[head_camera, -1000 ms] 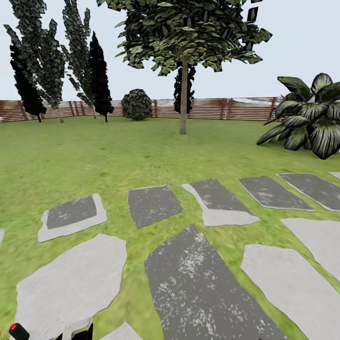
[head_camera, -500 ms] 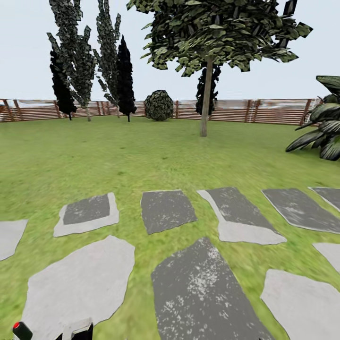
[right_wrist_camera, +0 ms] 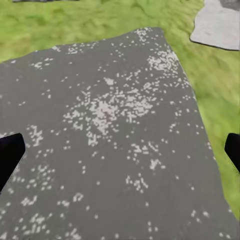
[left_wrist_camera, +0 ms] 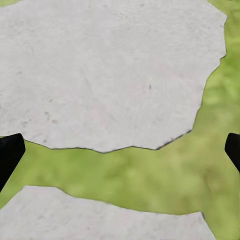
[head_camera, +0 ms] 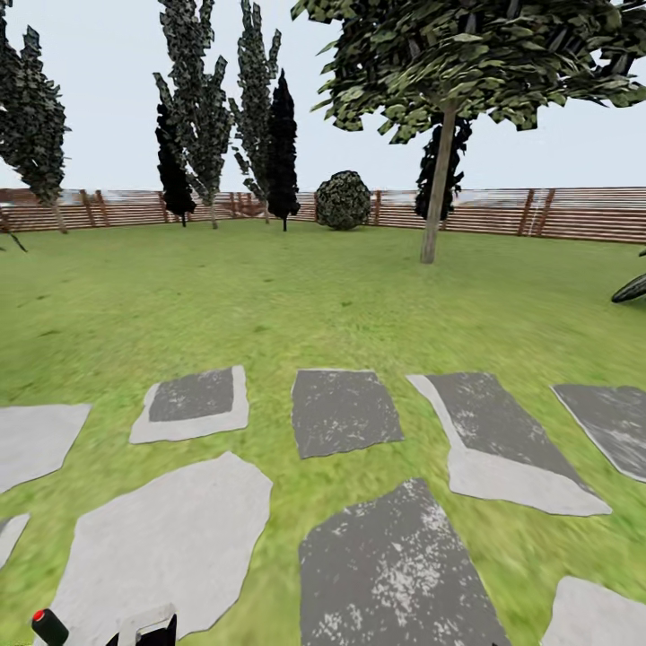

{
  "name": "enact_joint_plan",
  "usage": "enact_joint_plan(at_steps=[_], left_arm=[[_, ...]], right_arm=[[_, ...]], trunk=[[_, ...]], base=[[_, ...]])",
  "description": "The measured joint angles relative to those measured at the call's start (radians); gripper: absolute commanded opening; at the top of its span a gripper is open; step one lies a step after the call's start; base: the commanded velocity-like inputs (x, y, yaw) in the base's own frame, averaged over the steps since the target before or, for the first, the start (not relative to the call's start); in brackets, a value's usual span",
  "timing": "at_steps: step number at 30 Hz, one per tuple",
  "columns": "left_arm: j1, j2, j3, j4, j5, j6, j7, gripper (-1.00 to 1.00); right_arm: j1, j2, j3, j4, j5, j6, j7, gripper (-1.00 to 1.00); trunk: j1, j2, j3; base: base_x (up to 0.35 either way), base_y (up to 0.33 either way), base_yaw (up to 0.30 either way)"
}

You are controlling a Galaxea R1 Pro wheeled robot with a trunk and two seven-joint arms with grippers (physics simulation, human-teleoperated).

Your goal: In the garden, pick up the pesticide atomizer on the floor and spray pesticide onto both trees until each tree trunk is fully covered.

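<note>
Both claws are held wide open. Pale stone (left_wrist_camera: 110, 70) is seen under the left claw (left_wrist_camera: 120, 150), dark stone (right_wrist_camera: 110, 150) under the right claw (right_wrist_camera: 120, 150). Grass (head_camera: 269, 287) lies far ahead.

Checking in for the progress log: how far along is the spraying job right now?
Nothing looks done yet. Both grippers are open with nothing between the fingers: the left gripper hangs over a pale paving slab, the right gripper over a dark speckled slab. The head view faces the lawn and fence. Finding the atomizer, picking it up and spraying both trunks is all left.
</note>
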Motion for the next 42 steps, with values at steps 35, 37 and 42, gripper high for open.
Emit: enact_joint_plan(at_steps=[35, 37, 42], left_arm=[[0.0, 0.0, 0.001, 0.0, 0.0, 0.0, 0.0, 1.0], [0.0, 0.0, 0.001, 0.0, 0.0, 0.0, 0.0, 1.0], [0.0, 0.001, 0.002, 0.0, 0.0, 0.0, 0.0, 1.0]], right_arm=[[0.0, 0.003, 0.001, 0.0, 0.0, 0.0, 0.003, 1.0], [0.0, 0.003, 0.001, 0.0, 0.0, 0.0, 0.003, 1.0], [0.0, 0.003, 0.001, 0.0, 0.0, 0.0, 0.003, 1.0]], trunk=[[0.0, 0.0, 0.0], [0.0, 0.0, 0.0], [0.0, 0.0, 0.0]], base=[[0.263, -0.171, 0.278], [0.223, -0.203, 0.278], [0.199, -0.215, 0.278]])
